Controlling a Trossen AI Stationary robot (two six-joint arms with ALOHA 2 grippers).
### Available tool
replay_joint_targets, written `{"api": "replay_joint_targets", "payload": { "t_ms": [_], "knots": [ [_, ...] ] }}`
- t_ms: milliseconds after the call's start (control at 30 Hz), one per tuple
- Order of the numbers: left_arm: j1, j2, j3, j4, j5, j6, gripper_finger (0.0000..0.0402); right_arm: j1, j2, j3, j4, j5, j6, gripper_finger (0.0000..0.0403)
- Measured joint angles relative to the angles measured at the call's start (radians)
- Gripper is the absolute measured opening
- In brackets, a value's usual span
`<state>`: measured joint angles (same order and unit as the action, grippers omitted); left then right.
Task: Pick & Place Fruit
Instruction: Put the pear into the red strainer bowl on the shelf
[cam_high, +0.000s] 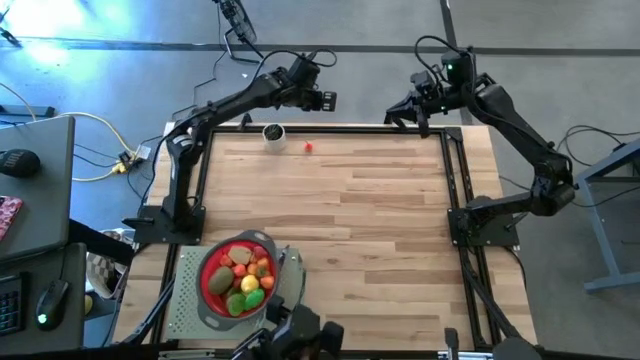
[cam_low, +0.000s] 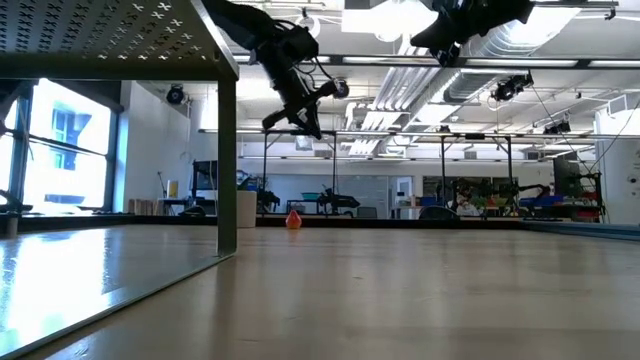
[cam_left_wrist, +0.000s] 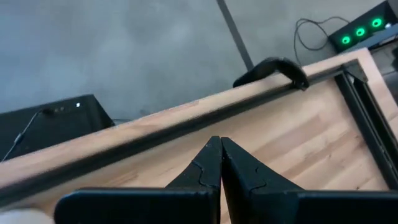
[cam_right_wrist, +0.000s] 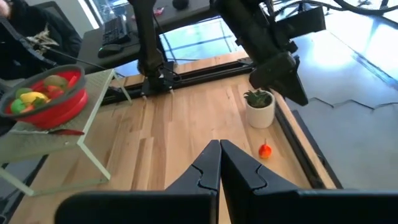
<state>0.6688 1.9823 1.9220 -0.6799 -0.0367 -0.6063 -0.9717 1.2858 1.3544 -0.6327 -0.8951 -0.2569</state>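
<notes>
Both arms raised at the bench's far edge — nothing held.

My left gripper (cam_high: 330, 100) at 11 o'clock and right gripper (cam_high: 392, 116) at 1 both have fingers pressed shut, empty. The fruit (cam_high: 240, 277) sits piled in the red strainer (cam_high: 208, 290) at 7 o'clock — one small red piece (cam_high: 308, 147) lies alone near 12.

From my remote station I see the wooden table (cam_high: 350, 210) with a small potted plant (cam_high: 273, 133) in a white cup at about eleven o'clock, close to the far edge. At seven o'clock a red strainer (cam_high: 212, 292) with a grey rim sits on a pale perforated stand (cam_high: 185, 300). A knife (cam_right_wrist: 59, 132) lies beside it.
</notes>
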Motion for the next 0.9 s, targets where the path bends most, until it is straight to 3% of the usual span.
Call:
{"api": "replay_joint_targets", "payload": {
  "t_ms": [233, 900],
  "knots": [
    [0.021, 0.079, 0.124, -0.078, 0.015, 0.030, 0.0000, -0.047, 0.001, 0.000, 0.000, 0.002, -0.002, 0.0003],
    [-0.022, 0.076, 0.129, -0.161, -0.007, 0.024, 0.0000, -0.090, 0.001, 0.000, 0.001, 0.002, -0.017, 0.0003]
  ]
}}
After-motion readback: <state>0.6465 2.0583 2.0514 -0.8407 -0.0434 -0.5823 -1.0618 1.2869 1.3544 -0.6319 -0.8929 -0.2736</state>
